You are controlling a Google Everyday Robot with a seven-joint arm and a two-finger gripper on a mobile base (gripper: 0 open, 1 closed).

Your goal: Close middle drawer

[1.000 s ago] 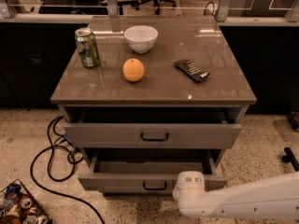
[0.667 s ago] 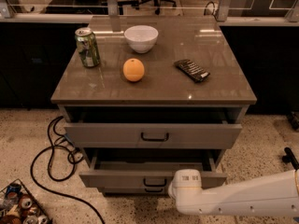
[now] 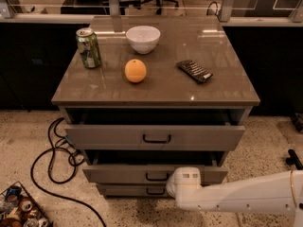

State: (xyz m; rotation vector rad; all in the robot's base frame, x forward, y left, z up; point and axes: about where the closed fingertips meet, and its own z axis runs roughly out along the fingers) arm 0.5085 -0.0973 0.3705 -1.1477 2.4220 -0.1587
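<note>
The middle drawer (image 3: 118, 173) is the second of three in the grey cabinet, with a flat grey front and a small black bar handle (image 3: 156, 176). It stands out only a little, and a dark strip of its inside shows above the front. My gripper (image 3: 173, 186) is at the end of the white arm that reaches in from the lower right. It sits right at the drawer's front, just right of the handle. Its fingers are hidden behind the white wrist.
The taller top drawer (image 3: 104, 137) stands pulled out above it, and the bottom drawer (image 3: 123, 191) sits below. On the cabinet top are a green can (image 3: 89, 48), a white bowl (image 3: 143, 38), an orange (image 3: 135, 71) and a dark packet (image 3: 194, 71). A black cable (image 3: 52, 155) and a basket of cans (image 3: 19, 211) lie at the left.
The middle drawer has slid inward, and less of its inside shows. My arm has moved left and toward the cabinet, staying at the drawer's front.
</note>
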